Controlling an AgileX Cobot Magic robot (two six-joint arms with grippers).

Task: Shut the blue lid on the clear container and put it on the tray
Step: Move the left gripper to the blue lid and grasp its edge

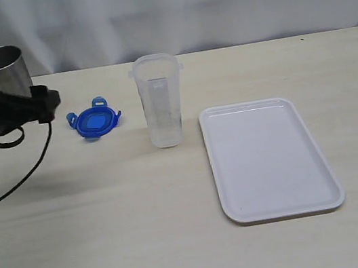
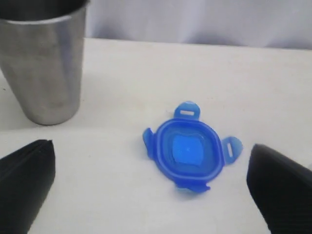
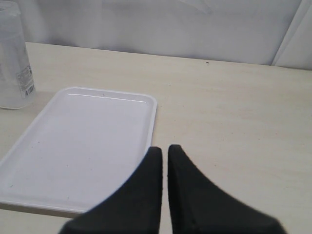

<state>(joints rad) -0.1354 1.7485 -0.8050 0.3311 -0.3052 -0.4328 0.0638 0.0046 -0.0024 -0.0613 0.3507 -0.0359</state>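
The blue lid lies flat on the table, left of the clear container, which stands upright and uncovered. The white tray lies right of the container with nothing on it. My left gripper hovers just left of the lid and is open. In the left wrist view the lid lies ahead of my left gripper, between its wide-apart fingers. My right gripper is shut on nothing, with the tray ahead and to its left. The container stands left of the tray. The exterior view does not show the right gripper.
A grey steel cup stands at the back left behind my left arm, and in the left wrist view this cup is close beside the lid. A black cable hangs from the left arm over the table.
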